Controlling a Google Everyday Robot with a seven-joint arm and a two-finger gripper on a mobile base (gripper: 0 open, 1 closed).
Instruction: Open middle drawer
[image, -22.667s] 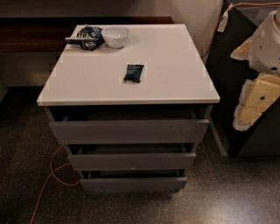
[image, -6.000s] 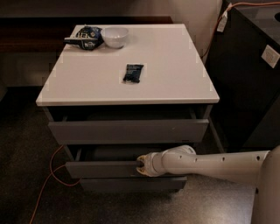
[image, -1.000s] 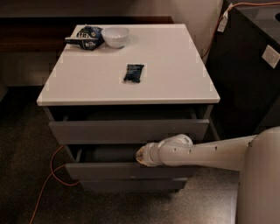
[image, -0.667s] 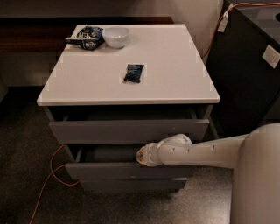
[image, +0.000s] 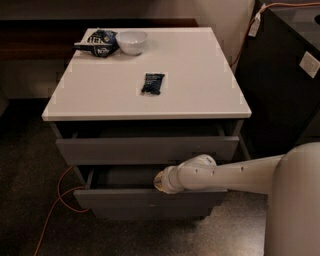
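Note:
The grey drawer cabinet has three drawers under a white top. The middle drawer is pulled out toward me and its dark inside shows. The top drawer sits slightly out. My white arm reaches in from the right. The gripper is at the middle drawer's upper front edge, near its centre, its fingers hidden behind the wrist and the drawer lip. The bottom drawer is partly hidden under the middle one.
On the top lie a dark snack packet, a white bowl and a blue chip bag. A black cabinet stands to the right. An orange cable runs on the floor at left.
The middle drawer has come out slightly further with the gripper at its front edge; the arm's elbow has moved closer to the camera at right.

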